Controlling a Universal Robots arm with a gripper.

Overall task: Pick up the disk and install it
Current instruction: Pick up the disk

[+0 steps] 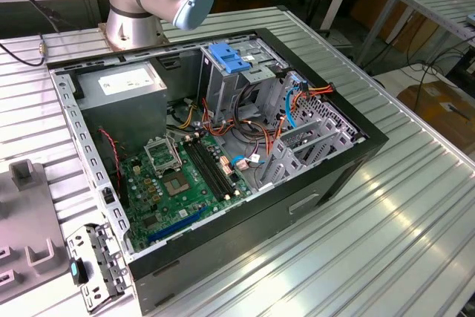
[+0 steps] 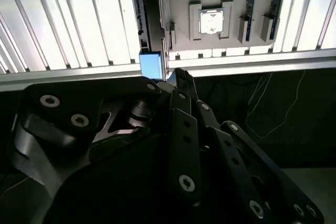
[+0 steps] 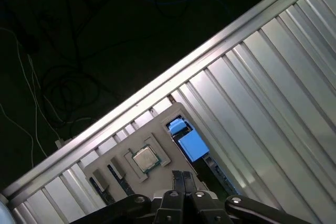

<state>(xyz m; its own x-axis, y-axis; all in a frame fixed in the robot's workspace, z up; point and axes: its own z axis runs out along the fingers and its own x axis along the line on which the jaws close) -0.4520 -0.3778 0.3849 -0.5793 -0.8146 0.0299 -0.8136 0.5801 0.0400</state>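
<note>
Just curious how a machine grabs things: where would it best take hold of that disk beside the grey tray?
Probably from above, the gripper pinching the disk across its two broad faces. In both wrist views it seems to stand on edge beside the grey tray, narrow blue-railed edge upward, with its flat sides upright.
</note>
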